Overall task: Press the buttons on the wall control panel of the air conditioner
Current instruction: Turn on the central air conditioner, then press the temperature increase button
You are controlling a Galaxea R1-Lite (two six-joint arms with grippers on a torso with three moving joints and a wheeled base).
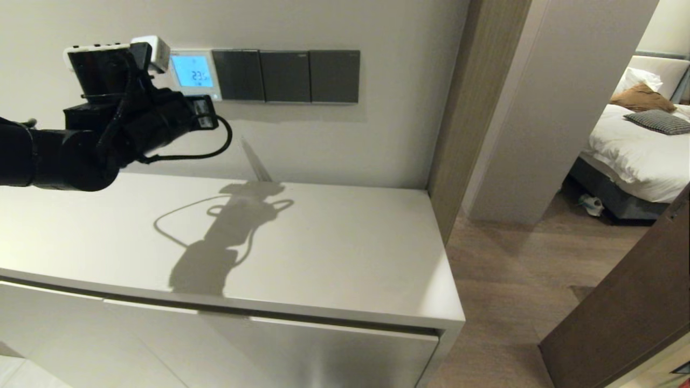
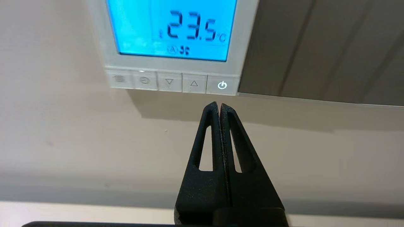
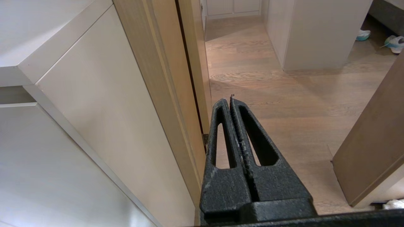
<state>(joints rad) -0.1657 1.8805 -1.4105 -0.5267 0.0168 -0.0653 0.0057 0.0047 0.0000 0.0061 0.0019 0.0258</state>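
left gripper (image 2: 218, 105): fingers pressed together into one narrow tip, likely to poke a single key, hanging just below the power button (image 2: 222, 85) | thermostat panel (image 1: 193, 73): upper left on wall, screen lit | right gripper (image 3: 231, 100): closed, idle beside the cabinet (image 3: 94, 104)

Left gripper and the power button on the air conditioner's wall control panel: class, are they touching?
Apart. The left wrist view shows bare wall between the shut tips of the left gripper and the power button.
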